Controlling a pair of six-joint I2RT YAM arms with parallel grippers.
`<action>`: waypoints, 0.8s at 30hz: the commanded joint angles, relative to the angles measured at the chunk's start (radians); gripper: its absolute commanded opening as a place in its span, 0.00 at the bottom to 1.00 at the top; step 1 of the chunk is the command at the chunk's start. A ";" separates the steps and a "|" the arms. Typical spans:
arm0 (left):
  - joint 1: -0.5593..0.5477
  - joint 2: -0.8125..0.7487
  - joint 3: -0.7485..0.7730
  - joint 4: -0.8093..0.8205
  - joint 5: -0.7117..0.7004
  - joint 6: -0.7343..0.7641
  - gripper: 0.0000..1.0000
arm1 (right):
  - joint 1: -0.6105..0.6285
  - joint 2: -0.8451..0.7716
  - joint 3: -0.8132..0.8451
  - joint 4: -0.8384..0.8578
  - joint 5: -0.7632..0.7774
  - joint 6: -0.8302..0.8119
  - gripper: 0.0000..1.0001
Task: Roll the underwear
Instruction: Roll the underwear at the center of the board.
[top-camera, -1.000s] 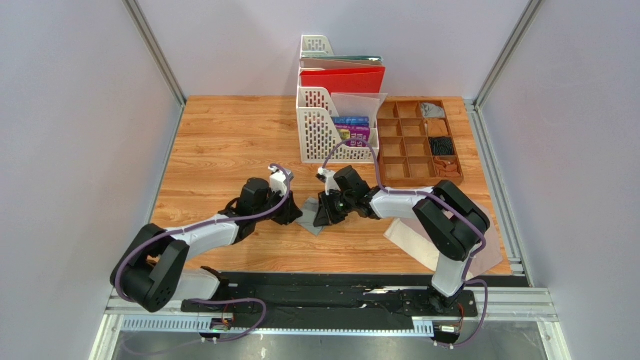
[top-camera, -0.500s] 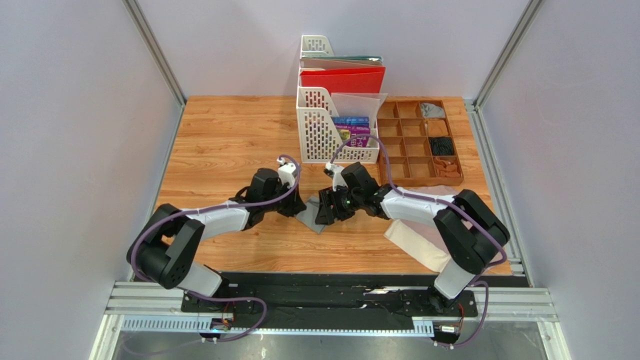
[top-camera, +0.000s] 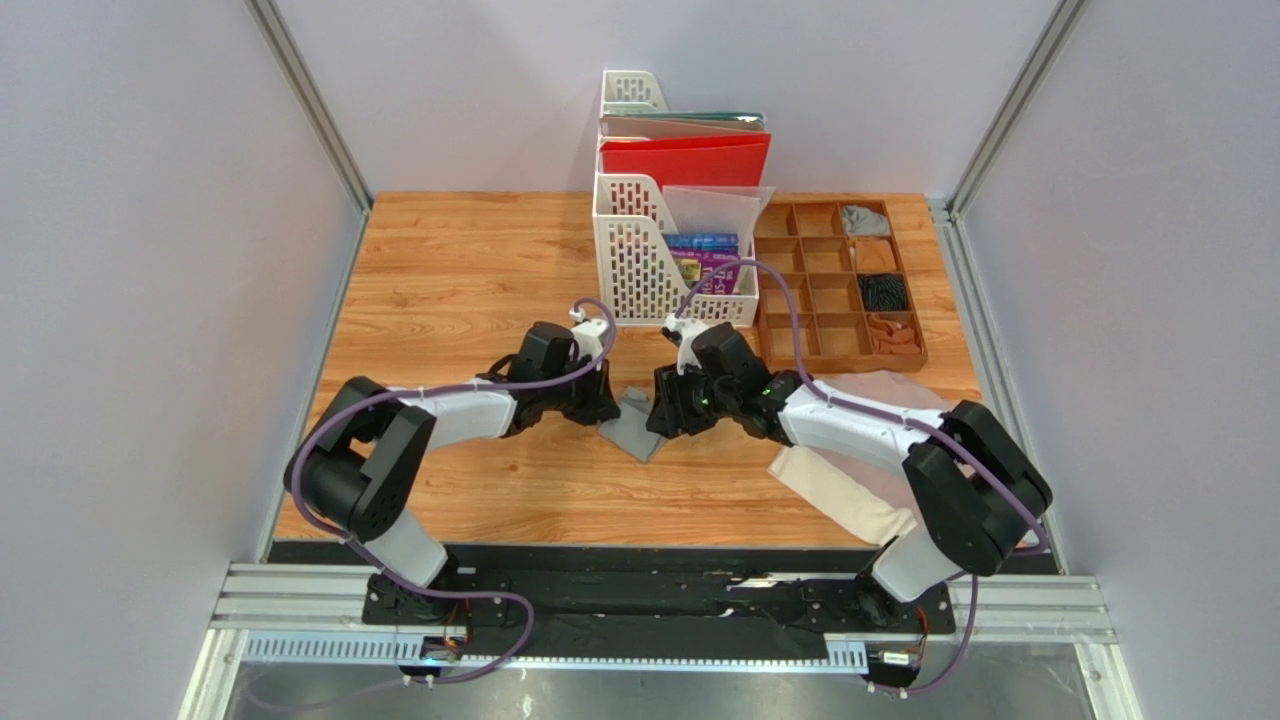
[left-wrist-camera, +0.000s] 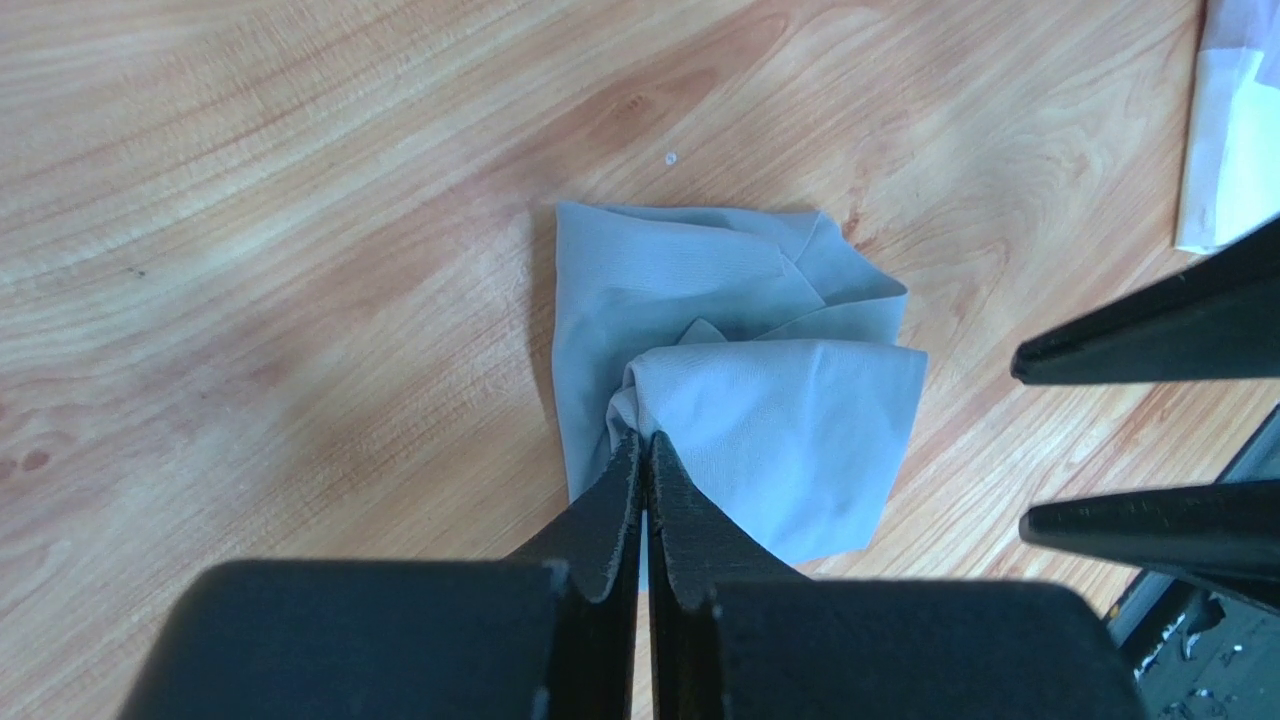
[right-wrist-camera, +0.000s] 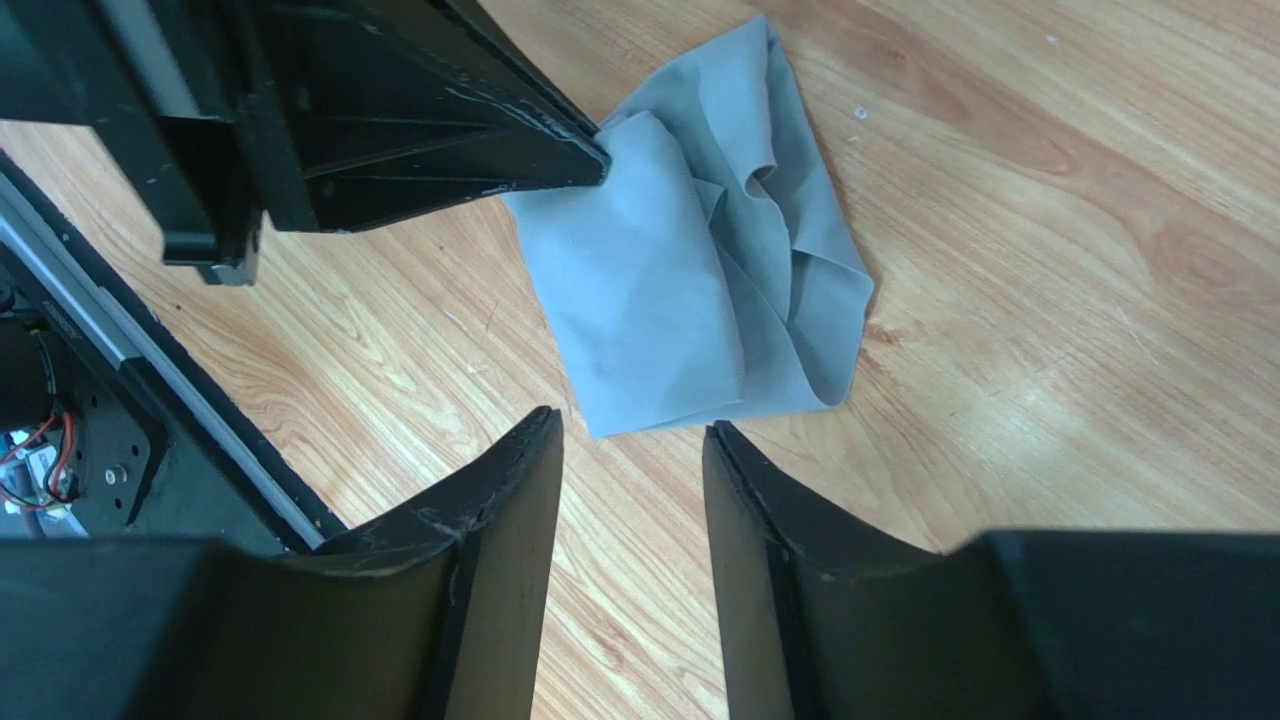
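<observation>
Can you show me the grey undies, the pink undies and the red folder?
grey underwear (left-wrist-camera: 751, 405): left wrist view, its folded top flap.
pink underwear (top-camera: 821, 482): top view, its left part.
red folder (top-camera: 685, 159): top view, its front cover.

Top external view high above the near edge, facing down over whole surface (top-camera: 451, 270), wrist views close, angled steeply down, opposed, all three sharing the grey underwear (left-wrist-camera: 751, 405).

On the table (top-camera: 451, 270), underwear (top-camera: 634, 432) between left tool (left-wrist-camera: 648, 446) and right tool (right-wrist-camera: 631, 431), rack (top-camera: 639, 270) behind, tray (top-camera: 796, 338) right of rack.
</observation>
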 joint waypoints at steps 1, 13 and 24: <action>-0.004 0.025 0.042 -0.026 0.044 0.030 0.00 | 0.014 0.011 0.003 0.090 0.007 0.015 0.40; -0.004 0.041 0.059 -0.058 0.038 0.026 0.00 | 0.021 0.173 0.004 0.155 0.024 0.044 0.37; -0.004 -0.088 0.058 -0.139 -0.034 -0.025 0.32 | 0.022 0.218 0.007 0.147 0.050 0.042 0.37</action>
